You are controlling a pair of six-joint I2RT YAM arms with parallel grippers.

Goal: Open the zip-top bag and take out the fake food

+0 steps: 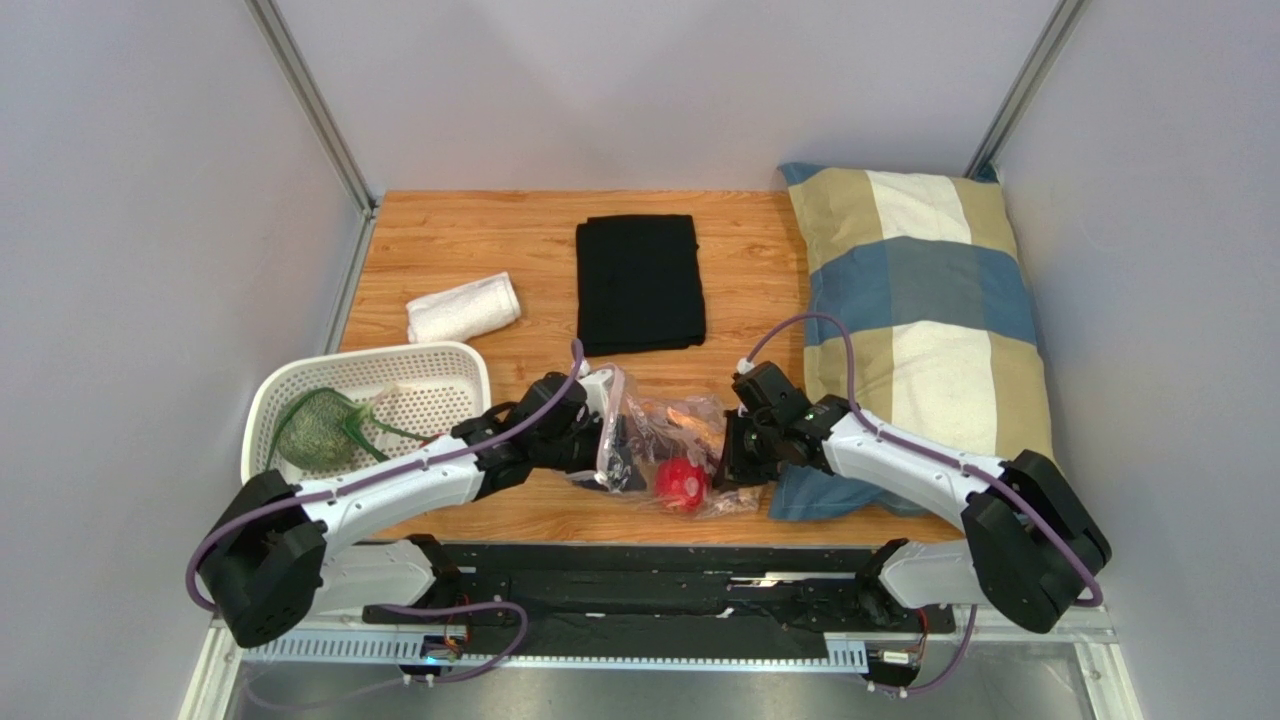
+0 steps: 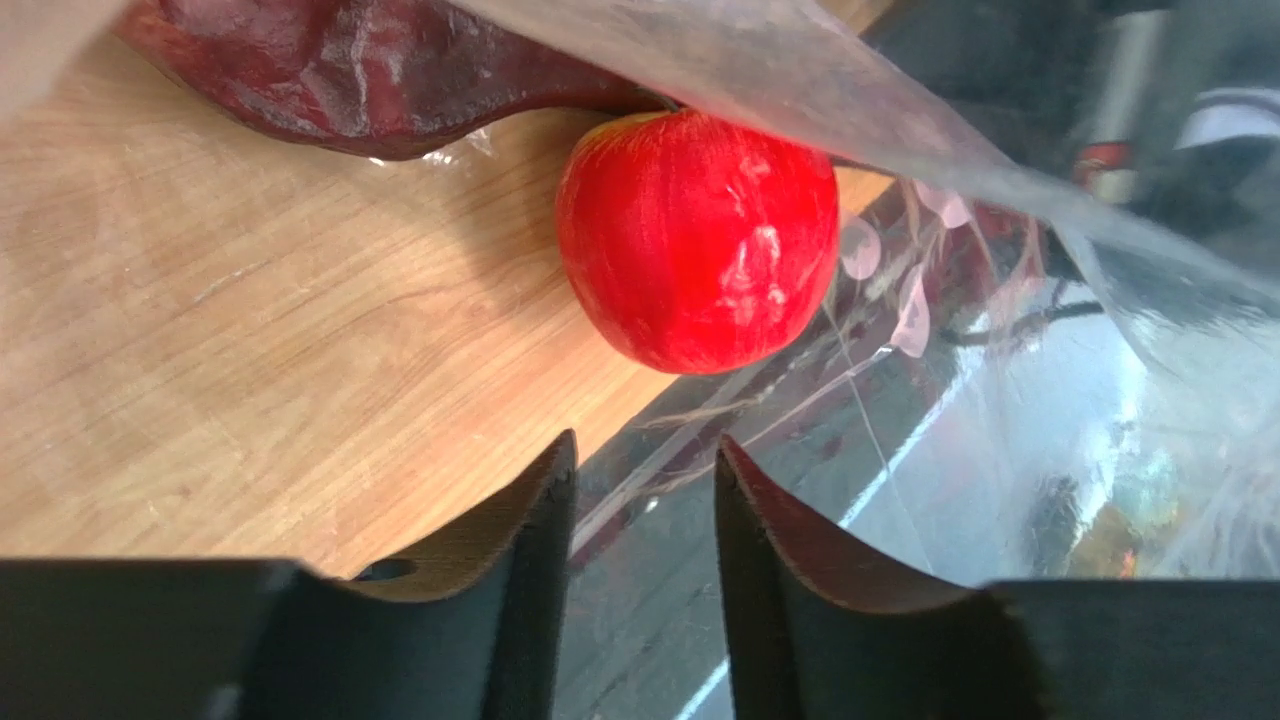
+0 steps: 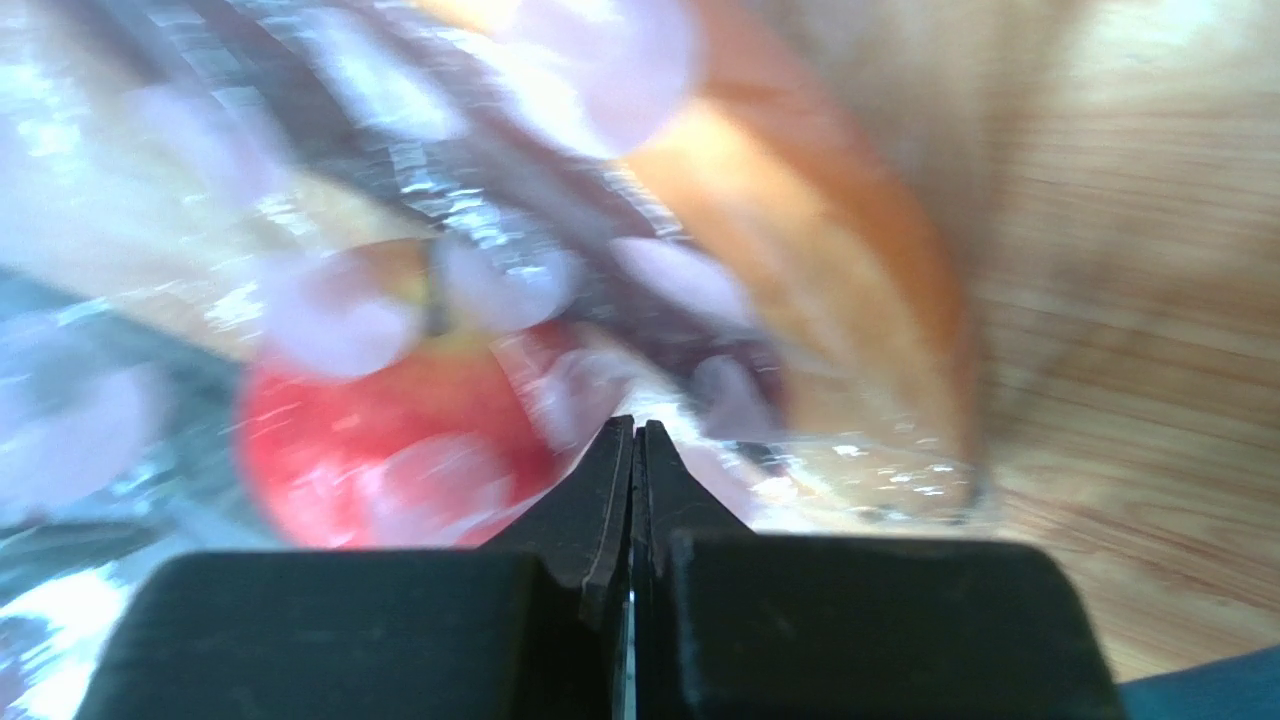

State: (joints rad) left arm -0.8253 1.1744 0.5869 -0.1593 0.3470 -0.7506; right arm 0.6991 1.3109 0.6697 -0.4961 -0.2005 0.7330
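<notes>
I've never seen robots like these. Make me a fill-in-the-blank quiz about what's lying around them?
1. The green mesh bag lies in the white ____.
2. The round fruit seen through the zip-top bag is ____.
3. The flat folded cloth is ____.
4. The right end effector has its jaws ____.
Missing words: basket; red; black; shut.

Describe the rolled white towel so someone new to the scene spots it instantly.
On the wooden table, look to the far left, just left of the folded black cloth and beyond the white perforated basket. The rolled white towel lies there: a small soft cloth roll, not holed plastic like the basket.
</notes>
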